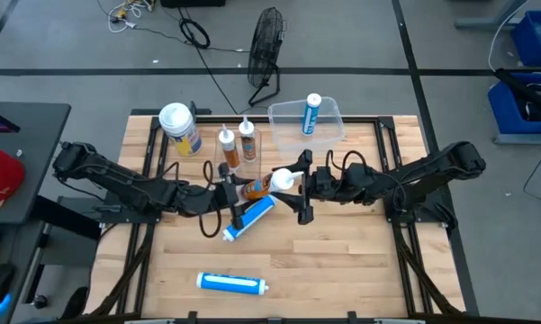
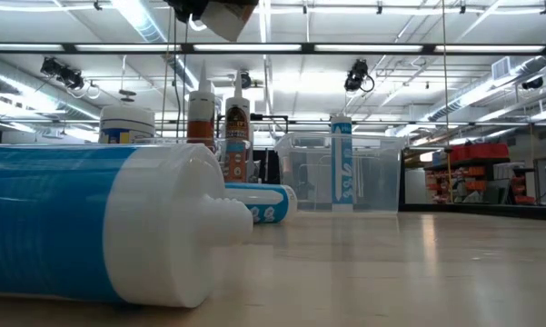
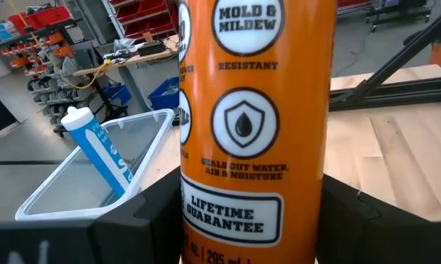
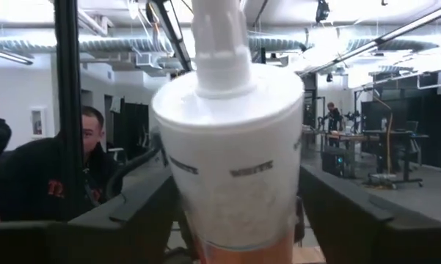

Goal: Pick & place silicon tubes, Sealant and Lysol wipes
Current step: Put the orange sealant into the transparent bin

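Your left gripper clamps one orange sealant tube with white nozzle cap, and your right gripper is still closing around its white end; the fat white-lidded yellow-and-blue Lysol wipes canister stands upright apart.

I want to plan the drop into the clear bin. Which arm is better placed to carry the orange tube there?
The right arm, probably. Only the left tool holds the orange tube at mid-table, at its body; the right tool is still closing around its white end. The clear bin lies on the right arm's side.
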### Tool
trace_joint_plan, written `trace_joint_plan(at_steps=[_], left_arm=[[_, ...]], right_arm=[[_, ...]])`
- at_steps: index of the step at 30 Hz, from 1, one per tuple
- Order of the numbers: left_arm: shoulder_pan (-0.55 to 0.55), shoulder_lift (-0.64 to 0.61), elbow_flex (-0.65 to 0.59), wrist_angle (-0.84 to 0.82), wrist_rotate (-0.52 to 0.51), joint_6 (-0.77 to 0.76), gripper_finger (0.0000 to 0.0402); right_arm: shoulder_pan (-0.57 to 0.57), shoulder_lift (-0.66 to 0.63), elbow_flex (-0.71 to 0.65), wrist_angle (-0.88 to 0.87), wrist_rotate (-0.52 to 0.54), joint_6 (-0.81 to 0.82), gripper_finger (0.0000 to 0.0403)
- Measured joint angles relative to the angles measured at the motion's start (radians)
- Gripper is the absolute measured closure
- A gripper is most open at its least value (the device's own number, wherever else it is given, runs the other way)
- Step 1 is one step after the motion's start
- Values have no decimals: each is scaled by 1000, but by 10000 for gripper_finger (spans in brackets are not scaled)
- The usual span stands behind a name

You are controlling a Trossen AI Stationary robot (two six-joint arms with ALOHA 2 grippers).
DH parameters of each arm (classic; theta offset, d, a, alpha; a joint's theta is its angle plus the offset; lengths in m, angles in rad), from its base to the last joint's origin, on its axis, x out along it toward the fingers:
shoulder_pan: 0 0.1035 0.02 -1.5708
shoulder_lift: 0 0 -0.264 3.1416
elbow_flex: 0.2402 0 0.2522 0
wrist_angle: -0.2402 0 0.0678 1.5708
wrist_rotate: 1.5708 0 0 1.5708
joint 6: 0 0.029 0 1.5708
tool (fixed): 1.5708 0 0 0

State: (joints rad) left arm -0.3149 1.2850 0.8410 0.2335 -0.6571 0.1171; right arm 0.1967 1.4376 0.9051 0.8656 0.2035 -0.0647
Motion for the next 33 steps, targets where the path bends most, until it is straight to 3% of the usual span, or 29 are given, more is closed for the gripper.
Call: trace_joint_plan(at_steps=[6,10,24,28,33], left_arm=[[1,-1,0,1,4,-6,177],[2,-2,0,-5,7,-5,177],[6,-2,0,-17,43,4,177],[30,-2,0,-15,95,-8,177],[56,12,0,-3,127,-25,177]], right_arm=[[-1,0,0,7,-7,-4,183],[-1,0,0,6,-7,-3,193],[-6,0,0,46,-19,7,73],[-14,0,0,62,-25,8,74],[-19,0,0,70,-36,23,115]])
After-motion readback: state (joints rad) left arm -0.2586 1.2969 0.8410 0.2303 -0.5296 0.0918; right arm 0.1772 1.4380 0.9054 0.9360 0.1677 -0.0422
